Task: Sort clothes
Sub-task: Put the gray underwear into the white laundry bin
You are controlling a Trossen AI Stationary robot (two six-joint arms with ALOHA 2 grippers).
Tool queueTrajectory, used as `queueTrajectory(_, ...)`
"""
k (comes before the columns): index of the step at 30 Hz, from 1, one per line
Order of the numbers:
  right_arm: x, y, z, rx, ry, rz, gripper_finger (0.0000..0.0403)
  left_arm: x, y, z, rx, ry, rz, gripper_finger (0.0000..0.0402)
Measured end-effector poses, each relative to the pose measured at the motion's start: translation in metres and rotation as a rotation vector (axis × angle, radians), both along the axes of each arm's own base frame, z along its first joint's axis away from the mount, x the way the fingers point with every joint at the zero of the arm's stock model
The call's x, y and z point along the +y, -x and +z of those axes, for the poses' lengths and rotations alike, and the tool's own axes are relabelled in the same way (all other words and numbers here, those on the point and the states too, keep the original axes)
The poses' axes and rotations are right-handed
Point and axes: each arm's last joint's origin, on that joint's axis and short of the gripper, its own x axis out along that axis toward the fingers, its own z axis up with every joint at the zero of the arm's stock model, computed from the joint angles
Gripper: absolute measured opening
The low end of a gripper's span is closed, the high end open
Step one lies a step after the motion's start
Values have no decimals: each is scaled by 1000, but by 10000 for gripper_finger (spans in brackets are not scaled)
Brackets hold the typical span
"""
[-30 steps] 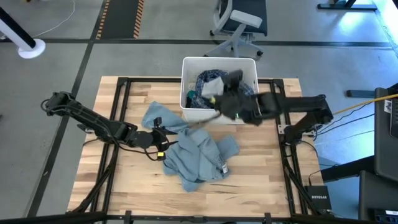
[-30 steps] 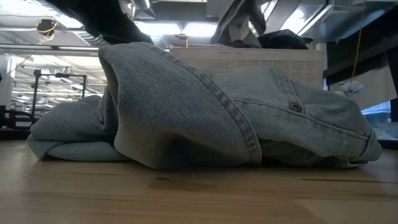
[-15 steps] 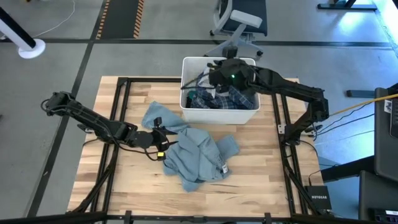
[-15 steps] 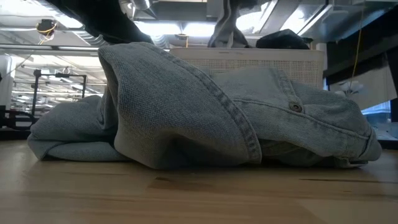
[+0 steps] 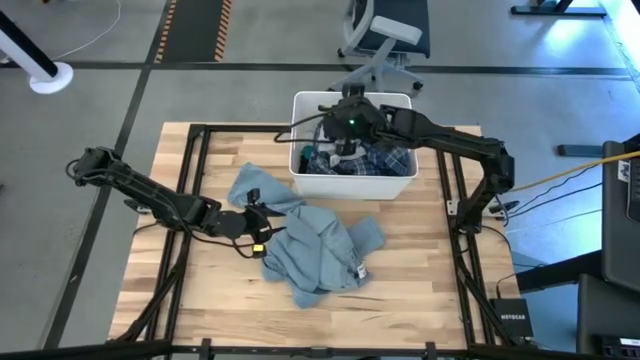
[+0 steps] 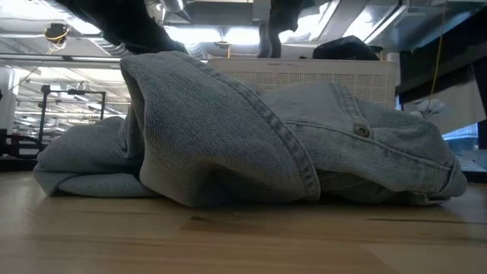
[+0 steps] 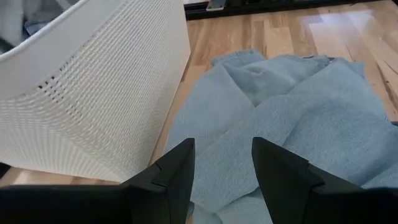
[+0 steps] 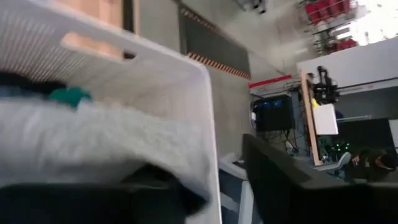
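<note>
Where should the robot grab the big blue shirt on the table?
Probably on the raised fold of the blue shirt nearest the left pincer, coming in from the left. The fabric bunches into a ridge there, easy to pinch, and the rest lies crumpled on the table.

You have the bin (image 5: 353, 100) at the table's (image 5: 420, 290) far edge, slightly right of centre, with a heap of clothes (image 5: 352, 160) lying inside it; the right gripper (image 5: 345, 128) hangs over the bin's left half, above that heap. In front of the bin and a little to its left, a garment (image 5: 315, 250) lies crumpled on the table, a strip of bare table between it and the bin's front wall; the left gripper (image 5: 262, 218) sits at that garment's left edge, its arm reaching in from the table's left side.
</note>
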Motion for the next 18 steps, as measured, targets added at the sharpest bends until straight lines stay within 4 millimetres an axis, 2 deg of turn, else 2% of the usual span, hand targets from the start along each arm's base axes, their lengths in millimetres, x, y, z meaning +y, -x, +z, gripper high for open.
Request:
queueTrajectory(4, 2, 6, 6, 41, -7, 3, 198, 0, 0, -1, 10, -1, 1, 155)
queueTrajectory(7, 5, 16, 18, 78, -17, 4, 217, 0, 1, -2, 18, -4, 1, 155)
queueTrajectory(12, 23, 32, 42, 107, -42, 32, 225, 0, 1, -2, 22, -4, 2, 155)
queueTrajectory(18, 50, 38, 61, 90, -6, 68, 225, 0, 1, -2, 19, 2, 5, 155)
